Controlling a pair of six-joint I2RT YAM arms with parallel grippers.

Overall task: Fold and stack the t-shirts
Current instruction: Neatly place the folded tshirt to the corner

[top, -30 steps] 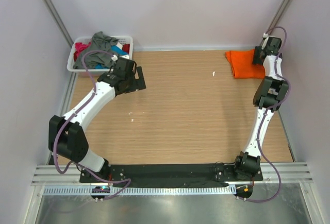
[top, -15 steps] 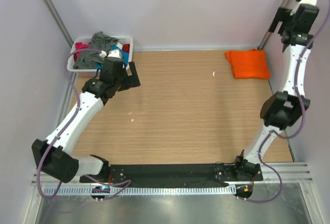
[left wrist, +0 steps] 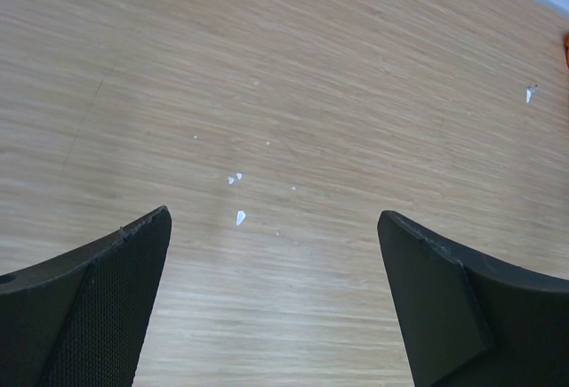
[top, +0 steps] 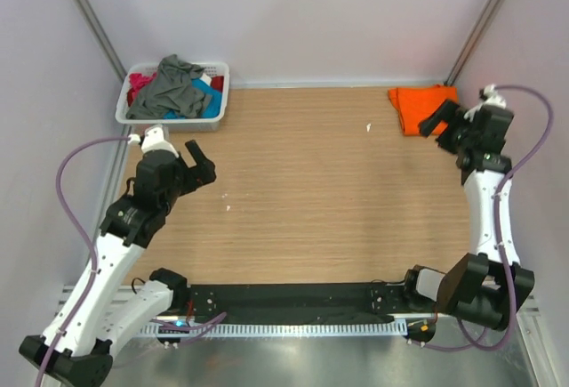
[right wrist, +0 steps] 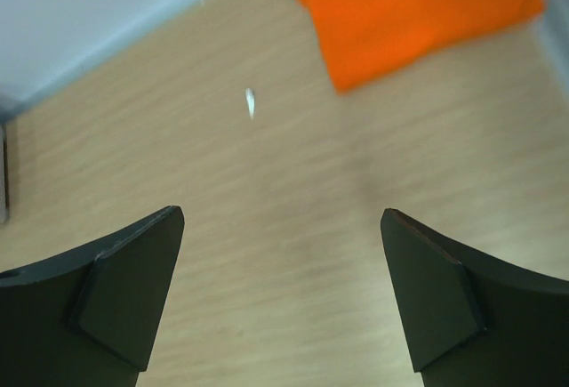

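Showing unfolded t-shirts (top: pixel 174 90) heaped far-left, nearer the left gripper (left wrist: pixel 276 245), wide and empty; right gripper (right wrist: pixel 281 253) likewise, beside folded orange t-shirt (right wrist: pixel 409 13).

I see bright, even, diffuse light in the overhead view with only faint soft shadows on the table (top: pixel 311 182), a sharp left wrist view with a pale sheen on the wood, and a right wrist view smeared by blur, the orange t-shirt (right wrist: pixel 409 13) soft-edged.

Left pincer (top: pixel 202 163) and right pincer (top: pixel 442 121) drew back nearward.
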